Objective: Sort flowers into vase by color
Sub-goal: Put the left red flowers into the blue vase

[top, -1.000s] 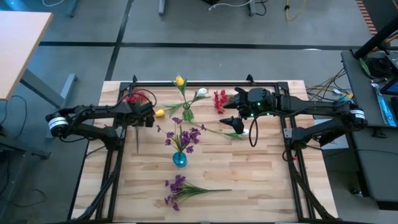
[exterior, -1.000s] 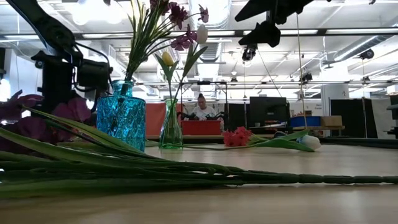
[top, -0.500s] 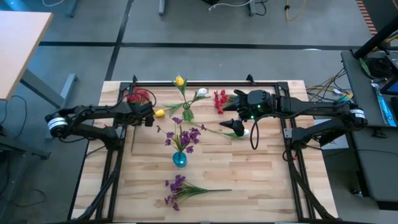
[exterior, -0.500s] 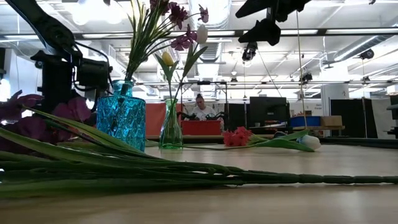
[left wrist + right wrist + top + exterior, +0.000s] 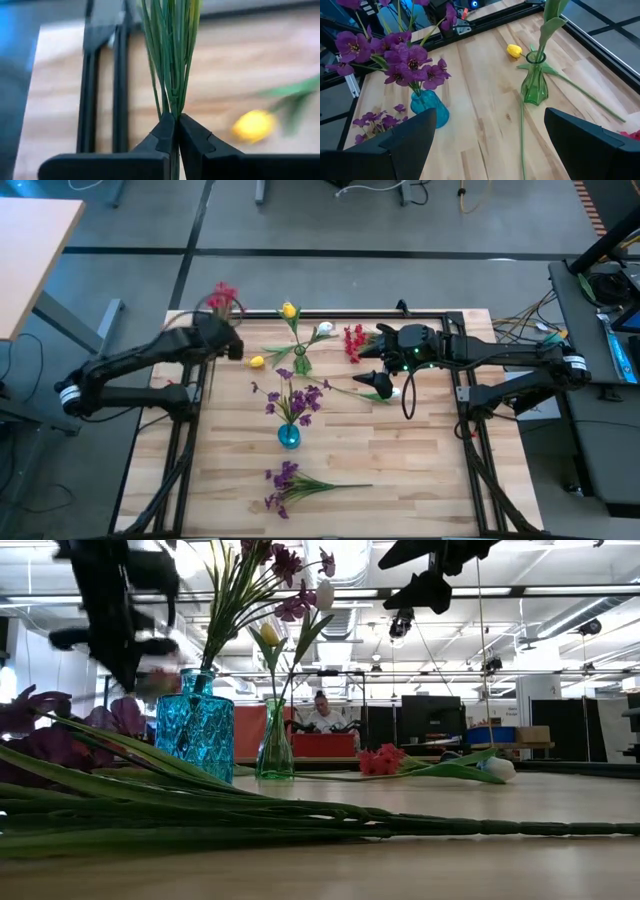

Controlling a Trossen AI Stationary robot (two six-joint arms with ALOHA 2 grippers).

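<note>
Left wrist view: left gripper [image 5: 176, 131] clamped tight on a bunch of green stems

Held low on the stems so the red flowers [image 5: 222, 295] ride clear above the desk [image 5: 420, 470]; green vase [image 5: 301, 364] near, blue vase [image 5: 288, 436] beyond; right gripper [image 5: 377, 385] hangs wide open, empty, over the white bud [image 5: 395, 391]

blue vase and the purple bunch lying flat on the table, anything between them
Nothing: in the high view, bare wood separates the blue vase from the purple bunch.
</note>
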